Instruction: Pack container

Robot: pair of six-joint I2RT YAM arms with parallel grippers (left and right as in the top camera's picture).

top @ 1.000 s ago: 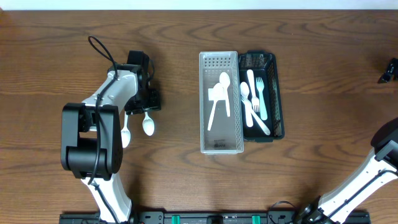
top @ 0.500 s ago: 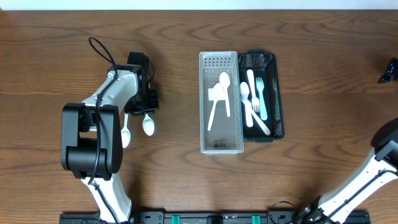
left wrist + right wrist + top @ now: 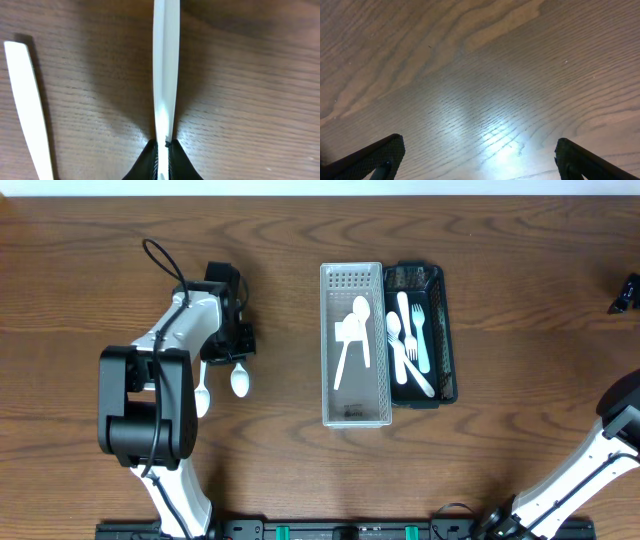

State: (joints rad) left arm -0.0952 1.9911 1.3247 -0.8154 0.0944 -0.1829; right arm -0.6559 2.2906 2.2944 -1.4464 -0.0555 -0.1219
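My left gripper [image 3: 236, 350] is shut on the handle of a white plastic spoon [image 3: 238, 382] that lies on the table, left of the containers. In the left wrist view the handle [image 3: 166, 75] runs straight up from between the closed jaws [image 3: 163, 150]. A second white spoon [image 3: 201, 396] lies just to its left, and its handle [image 3: 27, 110] shows in the left wrist view. The clear container [image 3: 328, 345] holds white spoons. The black container [image 3: 447, 330] beside it holds forks and other cutlery. My right gripper [image 3: 479, 147] is open over bare wood at the far right [image 3: 625, 292].
The two containers stand side by side at the table's middle. The left arm's body [image 3: 145, 405] rises at the front left. Bare wood lies between the spoons and the clear container.
The left jaws have closed on the spoon's handle. The spoon and both arms have stayed where they were.
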